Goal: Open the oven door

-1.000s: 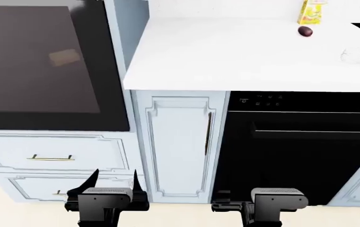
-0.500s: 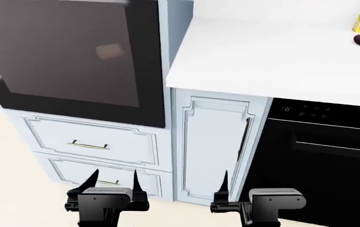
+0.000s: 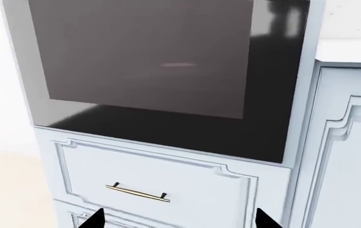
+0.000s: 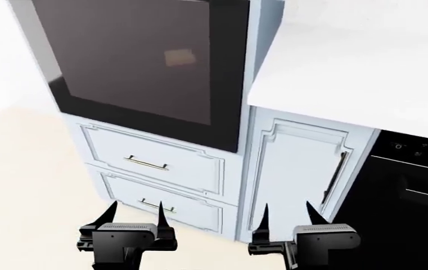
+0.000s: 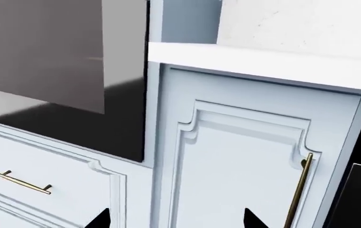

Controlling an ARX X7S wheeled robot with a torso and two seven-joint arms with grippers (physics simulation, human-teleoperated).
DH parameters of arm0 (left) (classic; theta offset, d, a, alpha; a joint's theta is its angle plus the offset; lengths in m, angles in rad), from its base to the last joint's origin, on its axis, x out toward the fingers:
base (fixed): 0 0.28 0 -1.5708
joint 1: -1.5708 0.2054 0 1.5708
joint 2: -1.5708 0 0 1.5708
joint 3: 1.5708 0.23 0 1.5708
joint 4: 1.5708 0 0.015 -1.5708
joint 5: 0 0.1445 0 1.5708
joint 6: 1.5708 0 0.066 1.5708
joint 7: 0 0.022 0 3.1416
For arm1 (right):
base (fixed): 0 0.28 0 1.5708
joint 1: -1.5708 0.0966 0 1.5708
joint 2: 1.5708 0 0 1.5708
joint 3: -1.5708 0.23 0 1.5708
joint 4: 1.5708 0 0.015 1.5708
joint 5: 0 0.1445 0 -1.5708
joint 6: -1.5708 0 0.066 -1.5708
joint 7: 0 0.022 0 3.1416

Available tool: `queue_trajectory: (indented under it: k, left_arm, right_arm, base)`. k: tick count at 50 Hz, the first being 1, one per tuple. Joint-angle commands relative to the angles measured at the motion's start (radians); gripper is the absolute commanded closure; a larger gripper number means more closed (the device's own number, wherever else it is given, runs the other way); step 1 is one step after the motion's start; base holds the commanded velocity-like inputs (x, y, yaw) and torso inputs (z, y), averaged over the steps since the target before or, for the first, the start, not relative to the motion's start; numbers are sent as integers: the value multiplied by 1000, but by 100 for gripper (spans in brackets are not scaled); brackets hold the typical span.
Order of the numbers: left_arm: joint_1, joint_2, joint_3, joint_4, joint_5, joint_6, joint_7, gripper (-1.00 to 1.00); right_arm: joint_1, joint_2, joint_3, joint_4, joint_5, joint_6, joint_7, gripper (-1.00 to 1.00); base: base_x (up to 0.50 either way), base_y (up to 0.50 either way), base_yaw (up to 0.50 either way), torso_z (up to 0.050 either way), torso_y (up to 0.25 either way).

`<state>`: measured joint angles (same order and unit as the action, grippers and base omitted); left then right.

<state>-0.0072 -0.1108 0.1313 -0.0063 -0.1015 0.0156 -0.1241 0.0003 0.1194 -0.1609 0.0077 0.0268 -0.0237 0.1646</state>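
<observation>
The oven door (image 4: 139, 62) is a large dark glass panel in a black frame, filling the upper left of the head view. Its top edge is cut off, so no handle shows. My left gripper (image 4: 135, 214) hangs open low in front of the drawers, well below the door and touching nothing. My right gripper (image 4: 287, 214) is open too, in front of the narrow cabinet panel. In the left wrist view the oven door (image 3: 148, 57) stands straight ahead above the open gripper (image 3: 180, 222). The right wrist view catches the oven door (image 5: 41, 52) off to one side of the open gripper (image 5: 176, 222).
Two pale blue drawers with brass handles (image 4: 148, 163) (image 4: 157, 207) sit under the oven. A narrow cabinet door (image 4: 292, 169) with a vertical brass handle (image 5: 299, 190) stands beside them. The white counter (image 4: 364, 73) and a black appliance front (image 4: 416, 191) are at the right. Bare floor lies at left.
The head view has swung left: the oven and drawers slid rightward in the picture and the counter's objects left the view. Both right fingers now show.
</observation>
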Motion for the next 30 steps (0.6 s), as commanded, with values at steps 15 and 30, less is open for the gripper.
queue_trajectory:
  k: [15,30]
  left_arm:
    - [-4,-20,26,-4,-18,6,-25,-100]
    - [-4,-29,38,-1,-31,0,-34,-100]
  right_arm:
    - [5,18,-32,15,-6,-11,31,-100]
    - [-2,30,-47,-9,55,15,-6,-100]
  base:
    - [10,4,433,0,0]
    - [63,28,0,0,0]
